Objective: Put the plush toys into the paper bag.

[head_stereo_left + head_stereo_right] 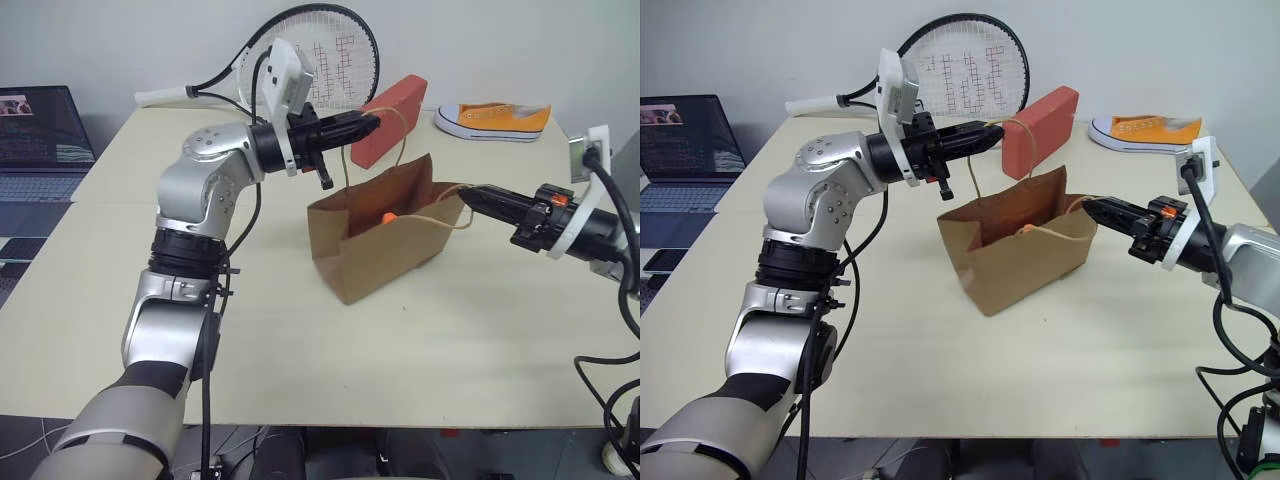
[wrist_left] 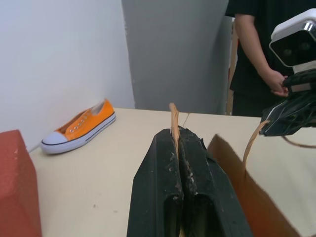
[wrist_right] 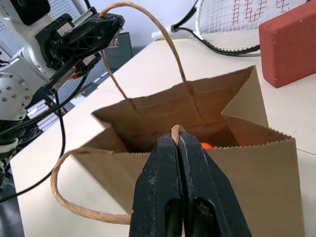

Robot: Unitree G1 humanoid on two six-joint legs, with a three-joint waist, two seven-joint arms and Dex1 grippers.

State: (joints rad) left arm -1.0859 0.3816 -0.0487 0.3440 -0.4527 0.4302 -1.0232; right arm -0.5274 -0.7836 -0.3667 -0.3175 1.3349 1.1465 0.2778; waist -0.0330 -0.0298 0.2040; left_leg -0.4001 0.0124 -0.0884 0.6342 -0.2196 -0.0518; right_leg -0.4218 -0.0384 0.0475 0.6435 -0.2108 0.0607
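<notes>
Each end effector is closed on one cord handle of the paper bag (image 1: 385,250): left end effector (image 1: 372,122) above it, right end effector (image 1: 468,196) beside its rim.

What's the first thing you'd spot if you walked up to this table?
Probably the brown paper bag standing open mid-table, with the left gripper and right gripper each pinching one of its cord handles, jaws shut. Something orange peeks out from inside it. Behind sit a red block, a tennis racket and an orange sneaker.
</notes>
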